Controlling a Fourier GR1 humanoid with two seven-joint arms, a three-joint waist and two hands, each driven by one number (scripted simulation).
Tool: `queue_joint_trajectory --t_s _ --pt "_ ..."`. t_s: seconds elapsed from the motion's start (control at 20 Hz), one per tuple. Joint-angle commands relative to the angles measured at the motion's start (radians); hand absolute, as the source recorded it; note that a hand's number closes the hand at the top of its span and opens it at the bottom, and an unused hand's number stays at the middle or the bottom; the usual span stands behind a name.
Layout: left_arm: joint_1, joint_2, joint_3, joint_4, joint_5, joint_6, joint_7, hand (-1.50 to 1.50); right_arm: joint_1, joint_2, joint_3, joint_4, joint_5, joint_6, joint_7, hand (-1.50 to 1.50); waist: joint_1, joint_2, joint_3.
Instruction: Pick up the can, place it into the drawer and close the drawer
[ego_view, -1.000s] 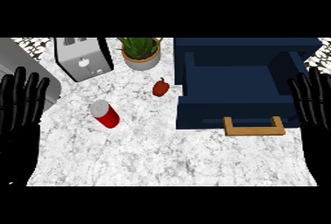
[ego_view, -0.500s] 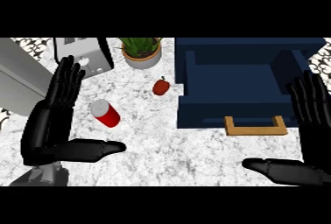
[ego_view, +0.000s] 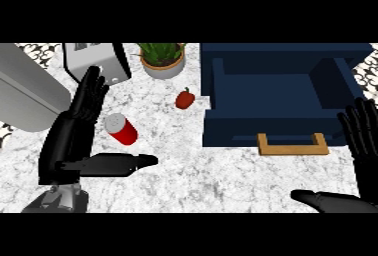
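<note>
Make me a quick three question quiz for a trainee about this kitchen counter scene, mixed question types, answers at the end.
1. True or false: the red cylindrical can already lies inside the open navy blue drawer.
2. Which robot hand is nearer the can? A) left robot hand B) right robot hand
3. Fill in: the small red pepper sits between the can and the ____.

Key: 1 false; 2 A; 3 drawer.

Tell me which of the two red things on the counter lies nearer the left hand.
The red can, just right of the left hand. The red pepper sits farther off, near the drawer.
</note>
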Motion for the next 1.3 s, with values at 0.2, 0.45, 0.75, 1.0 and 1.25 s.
queue_joint_trajectory --t_s 0.2,0.45,0.75,1.0,1.25 --pt "0.016 -0.021 0.005 -0.011 -0.017 0.047 0.043 -1.5 0.11 0.029 0.004 -0.011 0.002 0.047 -0.086 -1.5 0.002 0.0 0.0" --pt "-0.018 0.009 0.085 0.035 0.038 0.022 0.04 -1.5 0.145 0.016 -0.045 -0.058 -0.055 0.085 -0.062 -1.5 0.0 0.0 0.0" --pt "0.031 -0.014 0.079 0.136 0.032 0.03 -0.083 -1.5 0.202 0.004 -0.093 -0.011 -0.08 0.155 -0.162 -1.5 -0.002 0.0 0.0" --pt "-0.049 0.003 0.139 0.251 0.069 0.02 -0.135 -1.5 0.192 0.068 -0.035 -0.031 0.019 0.097 -0.154 -1.5 -0.001 0.001 0.0" --pt "0.063 0.0 0.141 0.356 0.079 -0.013 -0.338 -1.5 0.131 0.026 -0.1 0.032 -0.041 0.134 -0.151 -1.5 0.001 0.001 -0.001"
